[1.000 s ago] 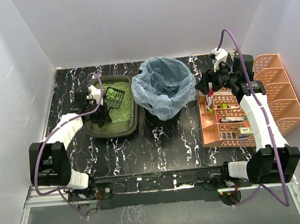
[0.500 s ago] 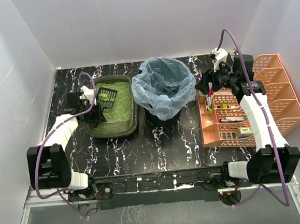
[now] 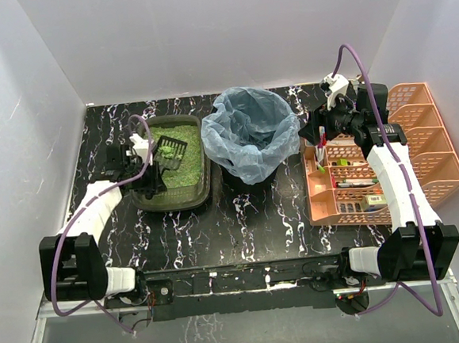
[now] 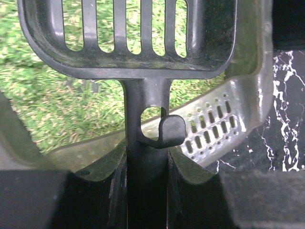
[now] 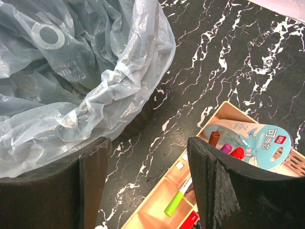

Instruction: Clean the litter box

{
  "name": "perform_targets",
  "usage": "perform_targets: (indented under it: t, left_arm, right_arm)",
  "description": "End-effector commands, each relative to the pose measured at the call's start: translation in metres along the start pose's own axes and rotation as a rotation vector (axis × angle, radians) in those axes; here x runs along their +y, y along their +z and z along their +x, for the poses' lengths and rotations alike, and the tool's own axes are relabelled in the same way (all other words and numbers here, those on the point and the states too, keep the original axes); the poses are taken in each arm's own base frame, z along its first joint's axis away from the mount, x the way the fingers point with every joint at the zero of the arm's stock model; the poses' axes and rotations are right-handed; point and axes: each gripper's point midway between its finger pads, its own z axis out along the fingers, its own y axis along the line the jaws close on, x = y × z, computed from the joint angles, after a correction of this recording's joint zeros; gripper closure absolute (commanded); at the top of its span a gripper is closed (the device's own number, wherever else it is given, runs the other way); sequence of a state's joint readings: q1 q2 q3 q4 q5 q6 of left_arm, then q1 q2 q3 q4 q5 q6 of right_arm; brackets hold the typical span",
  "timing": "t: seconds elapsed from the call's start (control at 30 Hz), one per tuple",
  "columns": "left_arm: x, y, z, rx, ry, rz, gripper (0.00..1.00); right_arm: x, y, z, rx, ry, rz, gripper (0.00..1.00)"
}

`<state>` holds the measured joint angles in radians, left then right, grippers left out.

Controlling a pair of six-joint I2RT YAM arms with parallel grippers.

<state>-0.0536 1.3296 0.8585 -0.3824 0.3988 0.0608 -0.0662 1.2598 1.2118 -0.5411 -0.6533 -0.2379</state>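
The litter box is a dark olive tray of green litter at the table's left. My left gripper is shut on the handle of a black slotted scoop, which it holds over the litter near the tray's left wall. In the left wrist view the scoop's head is at the top, and litter shows through its slots. The tray's perforated rim runs under the handle. My right gripper is open and empty, above the table between the bin and the organiser.
A round bin lined with a translucent blue bag stands right of the litter box. An orange slatted organiser with pens and markers fills the right side. White walls enclose the black marbled table.
The left gripper carried the scoop a little left over the litter, then back right, and the left arm's elbow shifted outward. The right arm stayed still.
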Motion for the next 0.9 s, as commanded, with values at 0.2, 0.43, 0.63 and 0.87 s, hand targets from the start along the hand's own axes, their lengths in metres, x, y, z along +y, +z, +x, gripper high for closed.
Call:
perform_targets:
  t: [0.2,0.43,0.63,0.87]
  left_arm:
    - [0.002,-0.015,-0.006,-0.026,-0.005,-0.008,1.00]
    - [-0.005,-0.017,-0.004,-0.034,0.001,0.003,1.00]
    - [-0.005,-0.022,-0.004,-0.038,-0.014,0.036,1.00]
    - [-0.004,-0.024,-0.006,-0.026,-0.009,0.028,1.00]
  right_arm:
    - [0.002,-0.006,-0.028,-0.085,-0.084,0.005,0.29]
    - [0.001,-0.006,-0.028,-0.083,-0.082,0.003,0.29]
    - [0.002,-0.006,-0.028,-0.083,-0.082,0.002,0.29]
    - [0.002,-0.004,-0.028,-0.084,-0.078,-0.008,0.29]
